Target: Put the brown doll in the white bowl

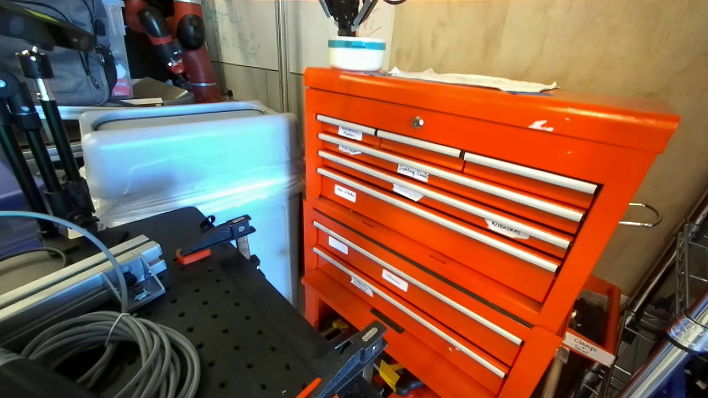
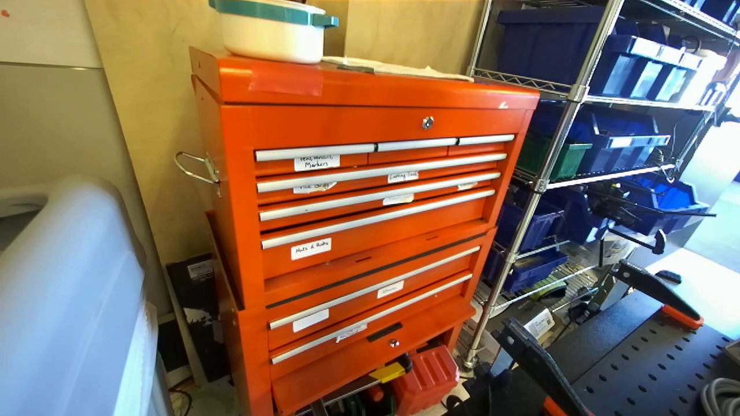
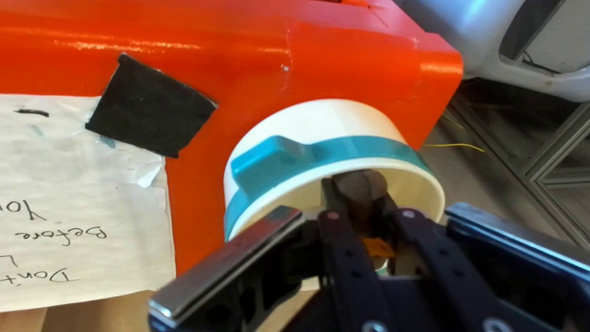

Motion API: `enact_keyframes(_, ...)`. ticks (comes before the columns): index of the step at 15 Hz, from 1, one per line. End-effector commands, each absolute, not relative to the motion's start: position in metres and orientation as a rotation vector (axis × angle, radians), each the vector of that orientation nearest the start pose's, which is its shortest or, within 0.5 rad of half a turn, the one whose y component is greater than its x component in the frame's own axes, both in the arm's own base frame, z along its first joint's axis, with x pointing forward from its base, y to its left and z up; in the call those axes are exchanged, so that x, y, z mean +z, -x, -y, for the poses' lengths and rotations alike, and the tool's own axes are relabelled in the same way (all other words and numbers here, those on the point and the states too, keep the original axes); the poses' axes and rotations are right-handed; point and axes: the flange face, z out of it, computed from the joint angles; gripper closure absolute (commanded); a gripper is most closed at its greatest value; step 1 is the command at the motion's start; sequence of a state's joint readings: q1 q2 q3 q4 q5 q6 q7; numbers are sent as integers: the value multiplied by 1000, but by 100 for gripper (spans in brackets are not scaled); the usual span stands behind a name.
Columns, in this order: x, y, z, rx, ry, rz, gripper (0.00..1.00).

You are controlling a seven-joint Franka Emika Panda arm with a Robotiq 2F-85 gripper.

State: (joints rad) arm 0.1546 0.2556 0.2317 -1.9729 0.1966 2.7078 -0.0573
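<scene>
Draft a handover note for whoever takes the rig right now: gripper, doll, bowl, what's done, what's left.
Gripper: pointing down at the white bowl, jaws apparently closed on the brown doll.
Doll: between the jaws, at the bowl's opening; whether it touches the bottom is hidden.
Bowl: upright on the red tool cabinet, beside the white sheet, not touching it.
Done: doll grasped, positioned at the bowl.
Left: probably release, check the doll stays in, then raise the gripper.

Fingers (image 3: 334,203), one pair, black: close together, gripping; roughly parallel in the wrist view. Outer links (image 1: 366,11), silver-edged: splayed either side; in an exterior view, pointing down at the top edge, upper parts cut off.
</scene>
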Motion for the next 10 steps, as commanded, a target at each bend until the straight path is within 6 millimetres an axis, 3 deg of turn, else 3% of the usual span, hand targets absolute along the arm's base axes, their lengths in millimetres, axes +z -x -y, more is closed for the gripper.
enact_keyframes(1,394,-602,-232,-695,2791,419,96)
enact_keyframes(2,393,-602,-233,-700,2794,419,96)
enact_keyframes(3,392,-603,-233,-700,2800,421,58)
enact_keyframes(4,391,-603,-233,-697,2805,429,56)
enact_keyframes(7,392,-605,-231,-701,2812,446,35)
enact_keyframes(10,407,-609,-226,-727,2800,438,14)
